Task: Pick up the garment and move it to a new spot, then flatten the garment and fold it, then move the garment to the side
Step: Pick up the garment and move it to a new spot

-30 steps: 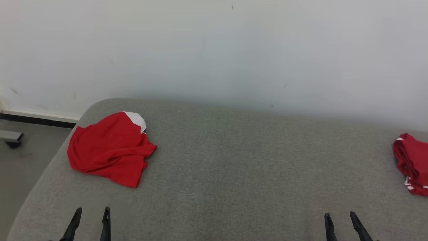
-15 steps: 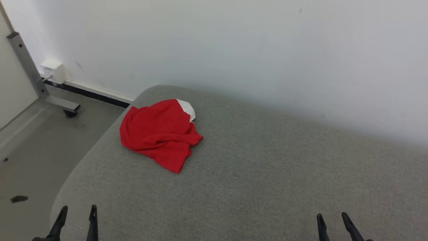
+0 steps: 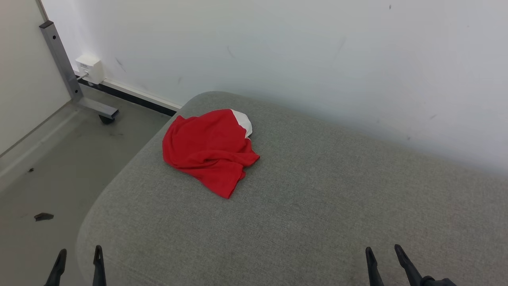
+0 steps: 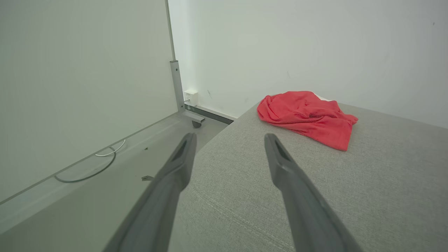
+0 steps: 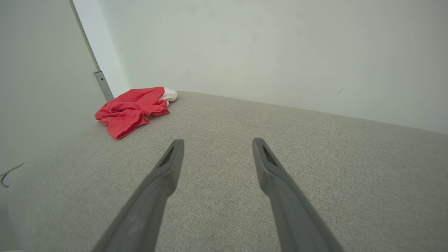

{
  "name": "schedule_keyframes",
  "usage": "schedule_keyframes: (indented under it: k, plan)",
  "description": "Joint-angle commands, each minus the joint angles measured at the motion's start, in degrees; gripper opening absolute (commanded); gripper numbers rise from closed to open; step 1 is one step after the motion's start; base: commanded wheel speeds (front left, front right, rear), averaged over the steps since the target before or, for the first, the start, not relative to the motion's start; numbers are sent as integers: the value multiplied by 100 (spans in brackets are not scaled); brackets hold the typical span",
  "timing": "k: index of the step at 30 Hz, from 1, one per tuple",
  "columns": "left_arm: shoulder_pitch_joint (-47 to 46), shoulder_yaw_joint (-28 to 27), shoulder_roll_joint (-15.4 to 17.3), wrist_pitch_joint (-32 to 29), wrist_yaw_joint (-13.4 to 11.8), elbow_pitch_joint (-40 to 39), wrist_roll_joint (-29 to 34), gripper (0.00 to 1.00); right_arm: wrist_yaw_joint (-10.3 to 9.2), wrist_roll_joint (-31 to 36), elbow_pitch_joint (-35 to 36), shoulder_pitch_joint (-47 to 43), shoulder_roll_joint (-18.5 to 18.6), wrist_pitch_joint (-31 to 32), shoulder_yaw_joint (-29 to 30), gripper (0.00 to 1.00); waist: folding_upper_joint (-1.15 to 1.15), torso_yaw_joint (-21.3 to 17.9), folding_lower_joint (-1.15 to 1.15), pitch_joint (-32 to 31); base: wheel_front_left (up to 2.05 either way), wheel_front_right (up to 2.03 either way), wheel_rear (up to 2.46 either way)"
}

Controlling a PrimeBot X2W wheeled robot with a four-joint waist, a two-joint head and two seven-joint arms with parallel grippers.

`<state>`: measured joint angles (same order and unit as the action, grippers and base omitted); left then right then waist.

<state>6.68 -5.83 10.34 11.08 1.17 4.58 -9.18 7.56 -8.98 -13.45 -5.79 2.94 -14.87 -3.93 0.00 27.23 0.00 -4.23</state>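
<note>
A crumpled red garment [image 3: 208,149] with a white patch at its far end lies near the far left corner of the grey cushioned surface [image 3: 317,198]. It also appears in the left wrist view as the garment [image 4: 308,115] and in the right wrist view as the garment [image 5: 133,110]. My left gripper [image 3: 78,254] hangs open at the lower left, over the surface's left edge, well short of the garment. My right gripper [image 3: 383,252] is open at the lower right, above bare cushion. Nothing sits between either pair of fingers.
A white wall [image 3: 297,51] runs behind the surface. Left of the surface lies grey floor [image 3: 47,167] with a metal post on a wheeled foot [image 3: 75,85], a white wall box [image 3: 90,67], a cable [image 4: 94,168] and a small dark scrap [image 3: 43,216].
The head camera has swung left, so the garment sits nearer the middle of the view and a second red garment at the right has left the view. Both grippers stay open.
</note>
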Motion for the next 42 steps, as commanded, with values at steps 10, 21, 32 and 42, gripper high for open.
schedule_keyframes:
  k: [10,21,32,42]
  plan:
    - [-654,83,109,-25,98,211,-145,100,-12,115,55,-131,57,1,324,100,0,-438,0,153,0,0,0]
    - [-2442,54,501,-39,267,531,-304,100,-12,217,484,240,456,212,674,100,0,-1497,0,1156,0,0,0]
    - [-4307,-117,1053,-229,333,1311,-516,100,-12,261,1049,572,686,224,1279,100,0,-2561,0,2268,0,0,0]
    - [-5086,-33,1433,-553,485,2817,-710,100,-12,258,1240,635,806,268,1398,100,0,-2825,0,2533,0,0,0]
